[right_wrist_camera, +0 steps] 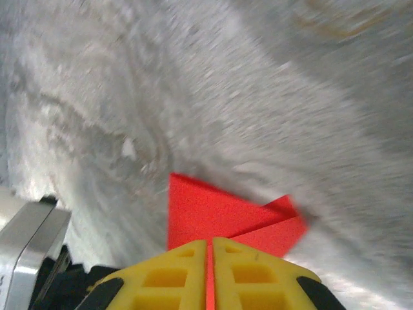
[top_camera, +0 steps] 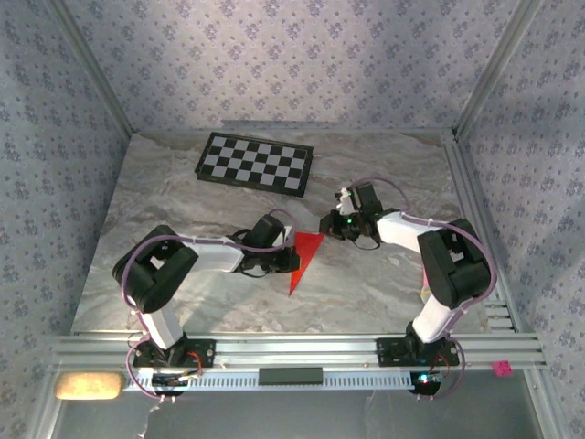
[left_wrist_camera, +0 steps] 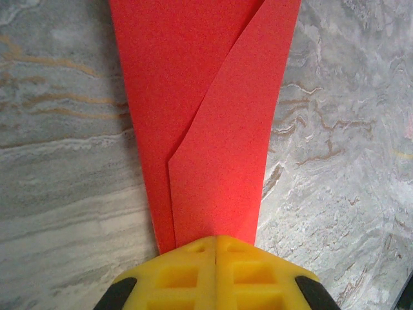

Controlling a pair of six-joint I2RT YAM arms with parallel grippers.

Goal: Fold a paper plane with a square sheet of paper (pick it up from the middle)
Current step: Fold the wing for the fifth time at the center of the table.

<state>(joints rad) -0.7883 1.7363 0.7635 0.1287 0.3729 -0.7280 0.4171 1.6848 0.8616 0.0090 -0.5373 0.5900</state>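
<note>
Pinching paper plane (right_wrist_camera: pixel 210 216), left gripper; right gripper slightly open, moving in on it

You are getting bright, even light from overhead in the top view, with the arms casting only soft, short shadows on the marble tabletop (top_camera: pixel 366 283). Your left wrist camera is showing the folded red paper (left_wrist_camera: pixel 213 129) crisply; your right wrist camera is smearing the tabletop with motion blur.
</note>
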